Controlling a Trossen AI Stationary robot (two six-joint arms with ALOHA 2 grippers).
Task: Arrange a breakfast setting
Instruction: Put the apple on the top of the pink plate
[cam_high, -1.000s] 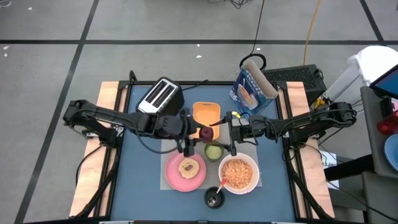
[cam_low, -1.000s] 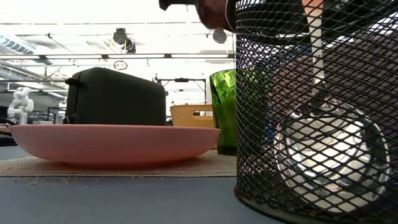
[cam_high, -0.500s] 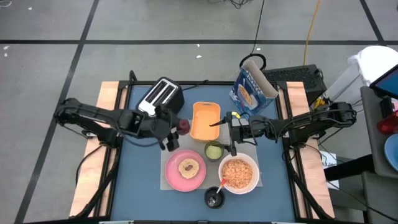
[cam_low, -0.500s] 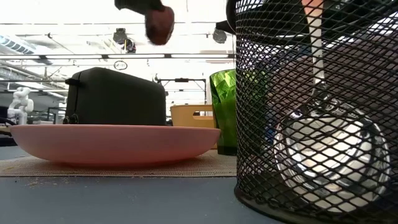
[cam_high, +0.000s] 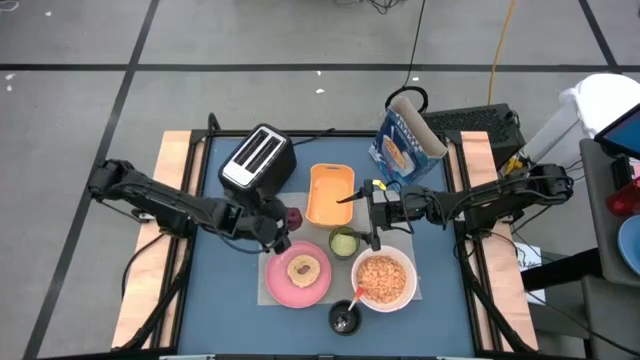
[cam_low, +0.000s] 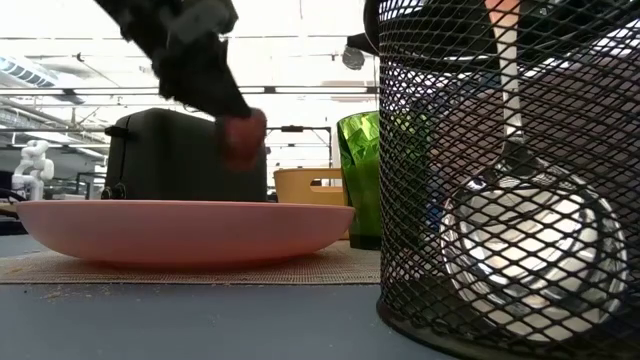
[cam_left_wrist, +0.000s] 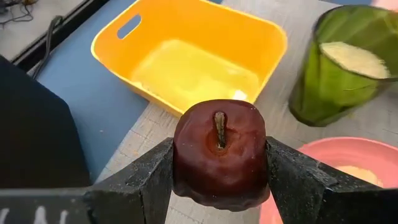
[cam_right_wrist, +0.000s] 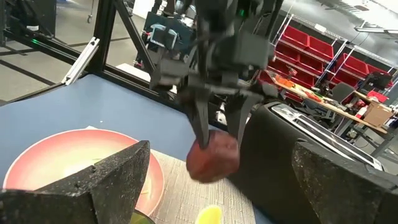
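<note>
Left gripper (cam_left_wrist: 219, 186) is clamped on the fruit (cam_left_wrist: 220, 152), one finger on each flank and the stem pointing up, so the fruit hangs upright above the table (cam_high: 225, 290). From above, it sits over the mat (cam_high: 272, 238) just off the plate (cam_high: 297, 277), on the plate's far-left side, between the toaster (cam_high: 257, 156) and the tray (cam_high: 331, 193). Everything turns on that gap: the plate lies just nearer the front edge and a little toward the right edge, with the bagel (cam_high: 303, 268) filling only its middle, so a wide ring around it looks free. The tray lies toward the back-right of the gripper, about as close. Lowering the fruit straight down would likely land it on the mat beside the plate.

Right gripper (cam_high: 376, 217) waits wide open and empty, by the cup (cam_high: 343, 241) and above the bowl (cam_high: 383, 280), farther from the fruit than the left arm.
</note>
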